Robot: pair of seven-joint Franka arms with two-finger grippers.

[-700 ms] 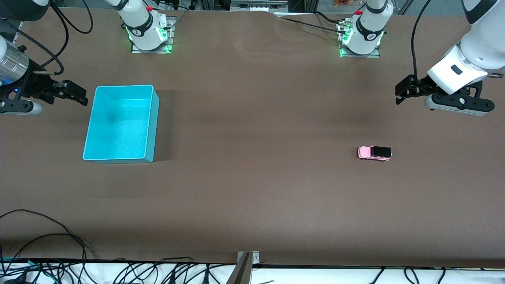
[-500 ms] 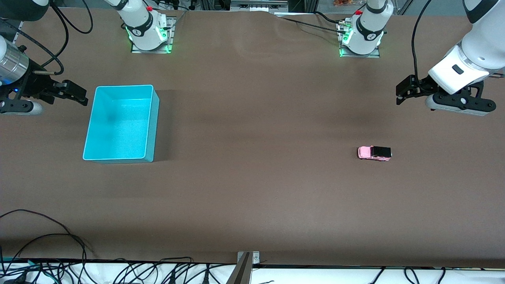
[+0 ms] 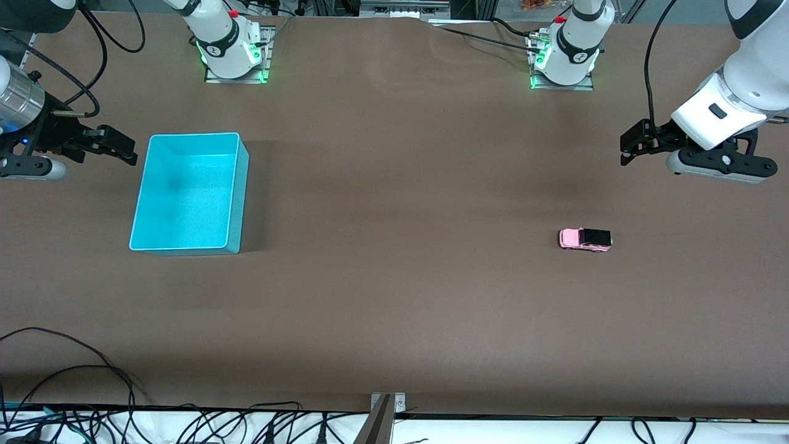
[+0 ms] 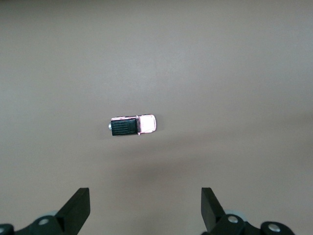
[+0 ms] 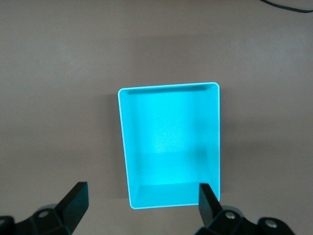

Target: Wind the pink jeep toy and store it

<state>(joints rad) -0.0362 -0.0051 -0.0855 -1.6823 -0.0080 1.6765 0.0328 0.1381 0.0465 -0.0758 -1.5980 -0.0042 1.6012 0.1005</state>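
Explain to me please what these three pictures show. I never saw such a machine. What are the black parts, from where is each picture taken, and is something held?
These are two robot arms at a brown table. The wide picture looks down from a high camera facing them. The other two come from small cameras on each arm's wrist, looking down past its own pincer.

The left pincer hangs open in the air at the left arm's end of the table; its wrist view shows the pink jeep toy on the table, untouched. The right pincer hangs open beside the turquoise bin, which is empty in its wrist view.

Nothing is held. The jeep stands apart from the bin.
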